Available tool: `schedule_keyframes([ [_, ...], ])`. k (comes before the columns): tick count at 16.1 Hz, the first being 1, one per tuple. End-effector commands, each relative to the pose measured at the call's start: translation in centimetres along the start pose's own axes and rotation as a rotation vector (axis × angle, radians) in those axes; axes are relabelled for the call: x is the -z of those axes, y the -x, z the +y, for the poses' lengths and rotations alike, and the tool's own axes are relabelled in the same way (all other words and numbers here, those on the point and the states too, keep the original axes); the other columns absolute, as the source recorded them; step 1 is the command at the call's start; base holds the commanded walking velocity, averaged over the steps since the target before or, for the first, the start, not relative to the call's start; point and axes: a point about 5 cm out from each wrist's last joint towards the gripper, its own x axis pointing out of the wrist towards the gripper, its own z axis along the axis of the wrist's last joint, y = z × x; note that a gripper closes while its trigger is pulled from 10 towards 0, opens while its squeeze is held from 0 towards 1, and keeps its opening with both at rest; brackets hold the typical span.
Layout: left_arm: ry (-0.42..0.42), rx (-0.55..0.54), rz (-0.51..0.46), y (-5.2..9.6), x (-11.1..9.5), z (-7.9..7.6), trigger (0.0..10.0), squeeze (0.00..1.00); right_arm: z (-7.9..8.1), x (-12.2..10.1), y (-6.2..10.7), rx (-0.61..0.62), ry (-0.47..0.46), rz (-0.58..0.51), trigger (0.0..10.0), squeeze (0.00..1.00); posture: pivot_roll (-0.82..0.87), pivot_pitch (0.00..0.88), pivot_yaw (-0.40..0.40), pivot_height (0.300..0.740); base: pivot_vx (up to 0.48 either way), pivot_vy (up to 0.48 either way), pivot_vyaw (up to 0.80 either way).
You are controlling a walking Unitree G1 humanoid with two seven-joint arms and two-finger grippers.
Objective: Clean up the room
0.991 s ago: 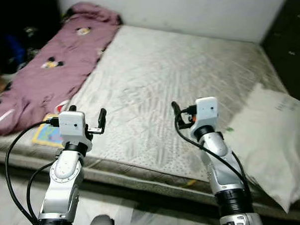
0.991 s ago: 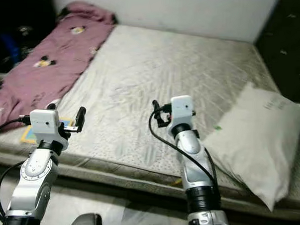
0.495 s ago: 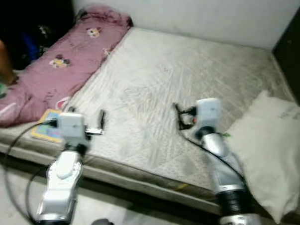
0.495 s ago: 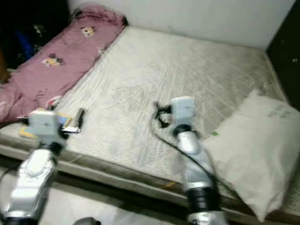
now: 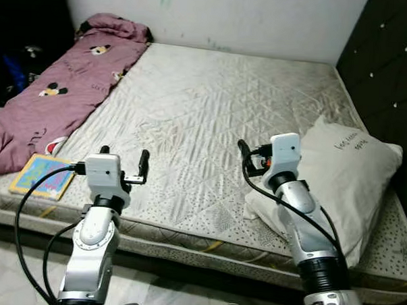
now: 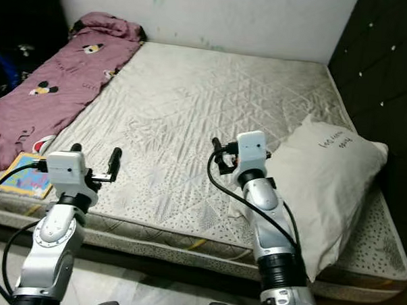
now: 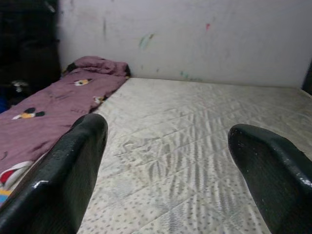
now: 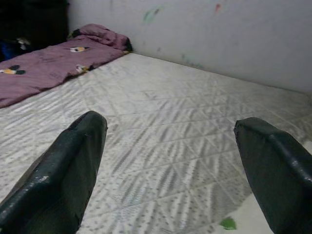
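Left gripper (image 5: 124,164): fingers spread wide, nothing between them, held over the near edge of the mattress (image 5: 212,119).
Right gripper (image 5: 247,158): also spread wide and empty, above the mattress's near right part, just beside the pillow (image 5: 344,179).
Pillow: lies askew at the mattress's right near corner, partly overhanging the edge.
Blanket (image 5: 54,99): maroon, cartoon-printed, rumpled along the mattress's left side up to the wall.
Picture book (image 5: 42,176): flat on the mattress's near left corner, touching the blanket's end.
Progress: apparently just starting; pillow, blanket and book all look untouched and out of place.
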Motion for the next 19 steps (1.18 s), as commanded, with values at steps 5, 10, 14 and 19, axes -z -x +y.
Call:
schedule_keyframes([
  [5, -0.020, 0.006, -0.005, 0.00, -0.15, 0.28, 10.0, 0.00, 0.47, -0.37, -0.26, -0.022, 0.005, -0.012, 10.0, 0.00, -0.09, 0.000, -0.028, 0.740, 0.000, 0.000, 0.00],
  [10, -0.015, 0.012, -0.003, 0.03, -0.11, 0.13, 10.0, 0.00, 0.49, -0.27, -0.22, -0.026, 0.009, -0.009, 10.0, 0.00, -0.09, 0.000, -0.031, 0.740, 0.000, -0.242, 0.00],
  [14, -0.013, 0.011, -0.003, 0.05, -0.09, 0.11, 10.0, 0.00, 0.48, -0.22, -0.20, -0.027, 0.010, -0.007, 10.0, 0.00, -0.09, 0.000, -0.033, 0.740, 0.000, -0.337, 0.00],
  [19, -0.009, 0.013, -0.003, 0.00, -0.11, 0.08, 10.0, 0.00, 0.40, -0.23, -0.24, -0.021, 0.006, -0.006, 10.0, 0.00, -0.09, 0.000, -0.031, 0.740, 0.000, -0.343, 0.00],
])
